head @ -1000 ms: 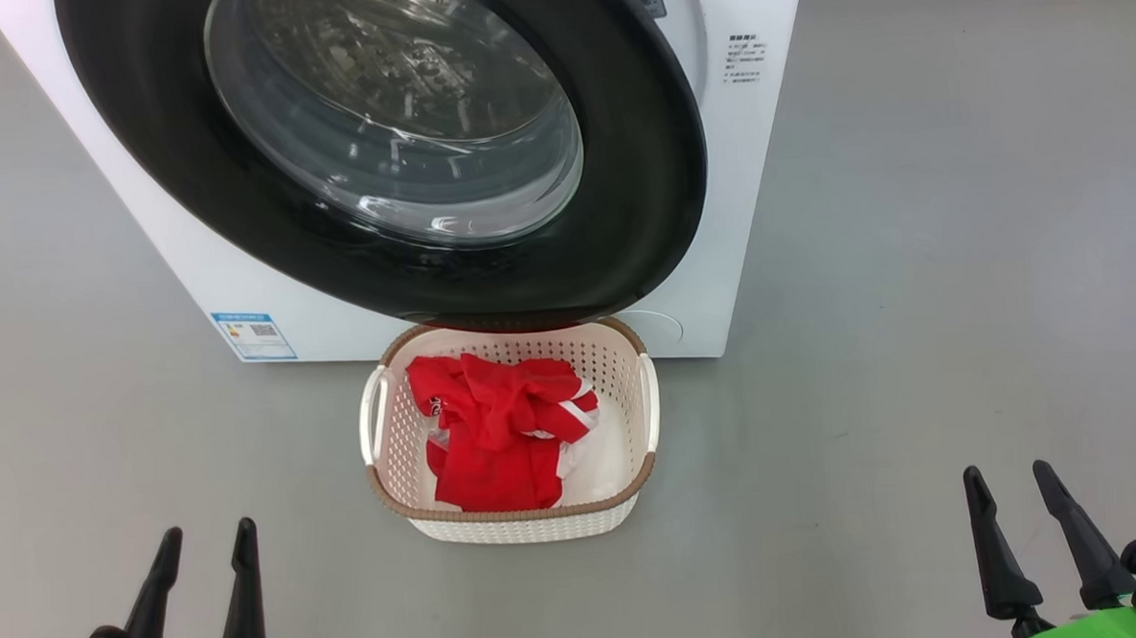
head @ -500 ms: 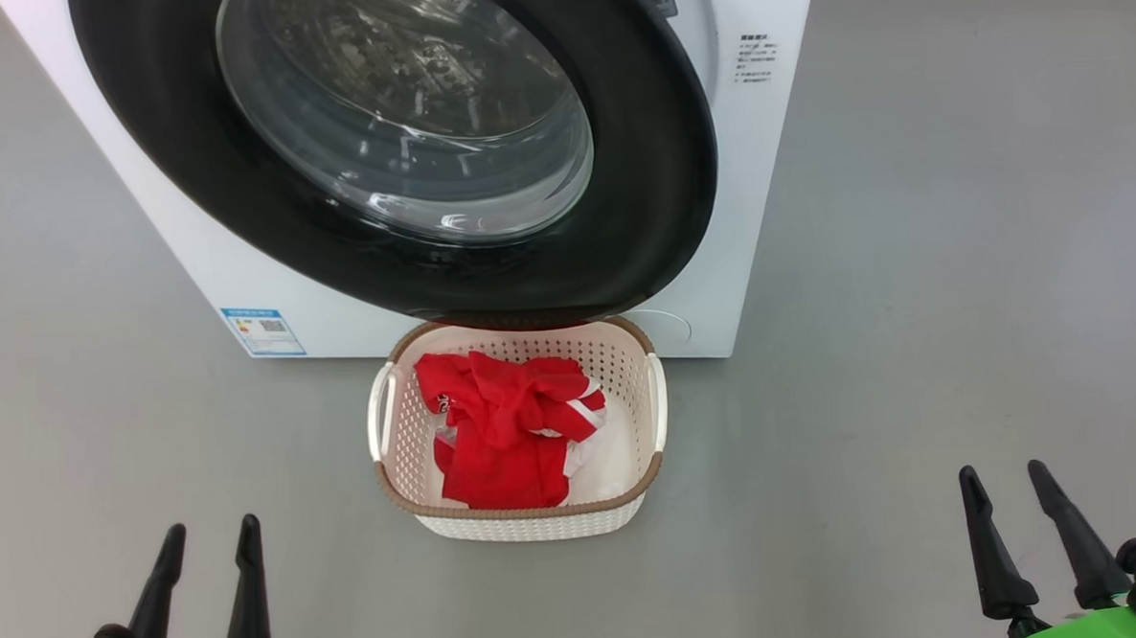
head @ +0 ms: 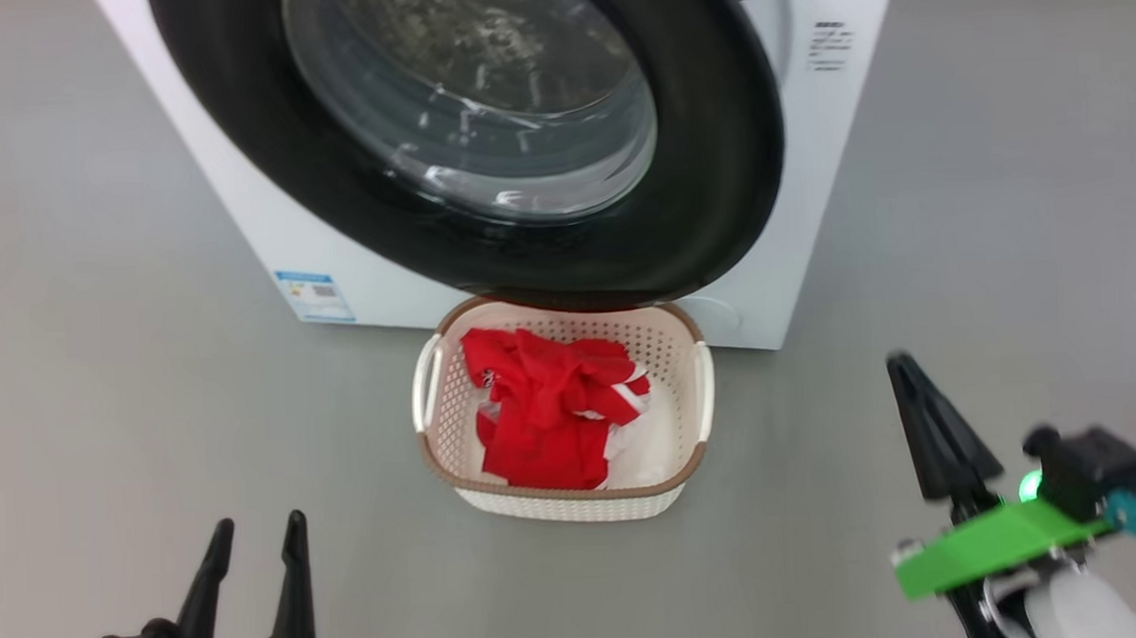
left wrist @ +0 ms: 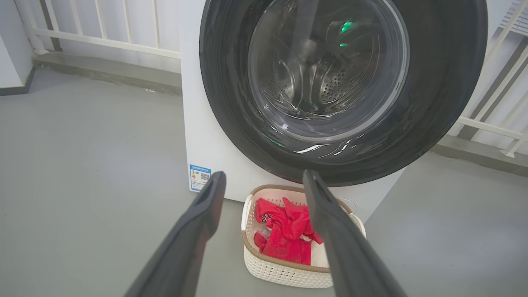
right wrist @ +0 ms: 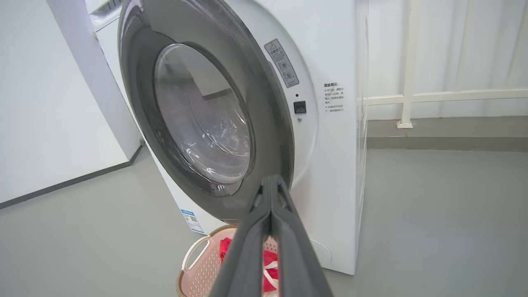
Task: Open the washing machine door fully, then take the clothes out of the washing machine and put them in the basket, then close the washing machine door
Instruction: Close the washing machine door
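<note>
My left gripper [head: 260,521] low at lower left of frame, fingers spread, nothing between. My right gripper [head: 901,367] lower right, fingers pressed together, tips pointing up. Clothes [head: 548,416] heaped in basket [head: 566,490], centre frame, under swung-out washing machine door [head: 714,159].

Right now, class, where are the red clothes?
In the head view, the clothes lie in the basket on the floor at centre, right before the washing machine, under its open door.
</note>
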`<state>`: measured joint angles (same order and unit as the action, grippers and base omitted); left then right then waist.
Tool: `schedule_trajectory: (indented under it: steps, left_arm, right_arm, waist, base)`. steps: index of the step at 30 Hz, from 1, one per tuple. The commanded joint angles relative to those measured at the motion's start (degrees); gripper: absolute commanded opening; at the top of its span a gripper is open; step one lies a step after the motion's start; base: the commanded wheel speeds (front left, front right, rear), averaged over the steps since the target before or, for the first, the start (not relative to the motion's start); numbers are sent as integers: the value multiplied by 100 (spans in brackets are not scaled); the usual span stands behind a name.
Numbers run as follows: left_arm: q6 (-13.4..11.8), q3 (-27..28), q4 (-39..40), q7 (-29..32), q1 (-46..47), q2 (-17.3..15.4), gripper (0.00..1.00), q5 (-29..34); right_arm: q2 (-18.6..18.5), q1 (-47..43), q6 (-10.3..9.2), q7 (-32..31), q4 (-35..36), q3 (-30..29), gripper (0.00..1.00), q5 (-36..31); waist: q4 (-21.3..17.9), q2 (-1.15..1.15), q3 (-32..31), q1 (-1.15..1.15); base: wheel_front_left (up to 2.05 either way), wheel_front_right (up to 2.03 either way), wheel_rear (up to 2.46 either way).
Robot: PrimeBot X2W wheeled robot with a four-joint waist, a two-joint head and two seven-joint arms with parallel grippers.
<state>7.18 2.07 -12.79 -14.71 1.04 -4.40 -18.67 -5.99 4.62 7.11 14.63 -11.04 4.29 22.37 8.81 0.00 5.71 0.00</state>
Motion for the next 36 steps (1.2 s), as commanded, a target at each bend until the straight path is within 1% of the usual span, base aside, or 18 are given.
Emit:
schedule_trajectory:
  steps: [1,7,12,21,36]
  left_arm:
    - [31,144,166,-29,167,-15,100,17]
    - [31,-46,114,-29,346,79,100,-44]
    - [31,-107,108,-29,528,118,100,-110]
    - [31,-268,146,-29,935,149,100,-317]
    - [31,-521,192,-29,1495,152,100,-637]
  right_arm:
    - [-77,425,37,37,42,211,0,133]
    - [-119,1252,37,37,-241,460,0,180]
    - [-78,1828,37,37,-427,512,0,185]
    - [-57,2746,37,37,-827,318,0,138]
    - [-289,3818,37,37,-1127,-56,0,63]
  waist:
    - [182,0,131,0]
    - [470,0,410,0]
    - [607,0,661,0]
    - [832,0,1266,0]
    - [1021,0,2074,0]
  base:
    - [0,0,0]
    - [0,0,0]
    - [0,0,0]
    - [0,0,0]
    - [0,0,0]
